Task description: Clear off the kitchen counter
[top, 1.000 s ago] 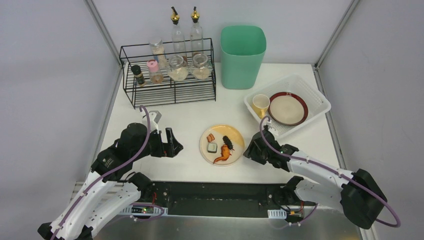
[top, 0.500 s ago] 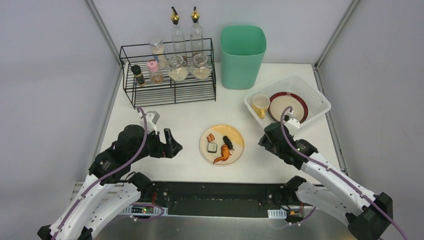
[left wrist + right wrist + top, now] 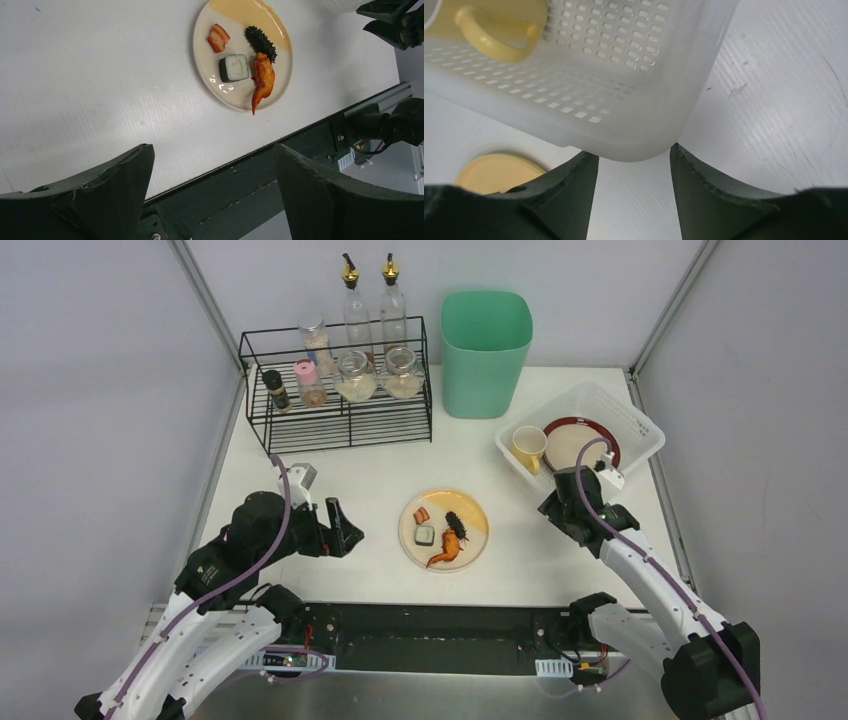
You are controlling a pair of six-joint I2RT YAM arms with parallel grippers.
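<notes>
1. Kitchen counter (image 3: 380, 465): the flat white top that runs under the plate (image 3: 468, 510) and out on every side of it. Stiff, smooth, likely slippery. Nothing on it to grasp; clearing it means lifting off what stands on it.
2. Plate: looks ceramic and breakable, with loose food on top. Take it at the rim and keep it level.
3. Left gripper (image 3: 212, 147): left of the plate, jaws wide, empty.
4. Right gripper (image 3: 629, 155): right of the plate, at a corner of the white basket (image 3: 630, 418). Jaws parted, clamping nothing; contact with the basket unclear.

White counter (image 3: 370, 470); green bin (image 3: 486, 350); black rack (image 3: 345, 420); white perforated basket (image 3: 635, 425); yellow cup (image 3: 528, 445); cream-yellow plate (image 3: 478, 512).
</notes>
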